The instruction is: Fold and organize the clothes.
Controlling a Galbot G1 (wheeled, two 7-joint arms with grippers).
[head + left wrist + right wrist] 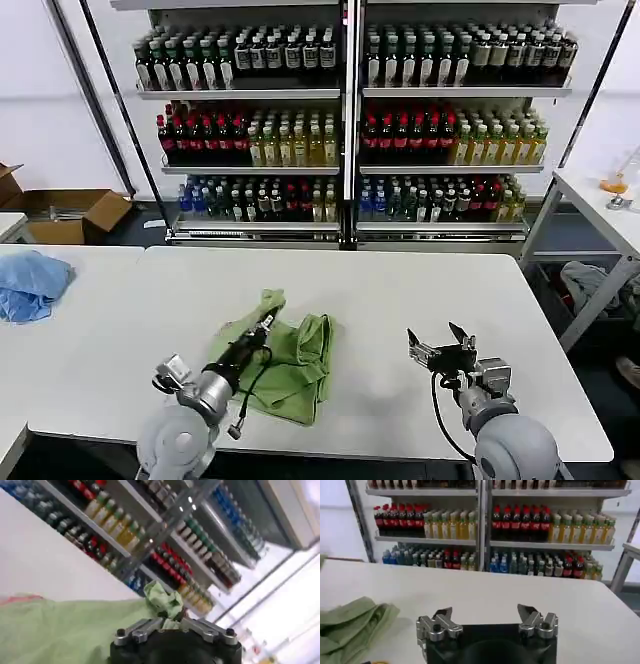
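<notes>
While bunched on the white table [400,300]: the light green soft-fabric polo shirt [290,365] is seen left of centre.
Left gripper [268,322]: closed on a raised shirt fold.
Right gripper [437,345]: held wide open, empty, well apart from the shirt.

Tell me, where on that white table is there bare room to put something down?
The widest bare patch lies along the table's far edge, by the bottle shelves, and to the robot's right around its open right pincer. It is crowded at the near middle, where the left pincer grips the green shirt. The blue cloth fills the far-left corner.
</notes>
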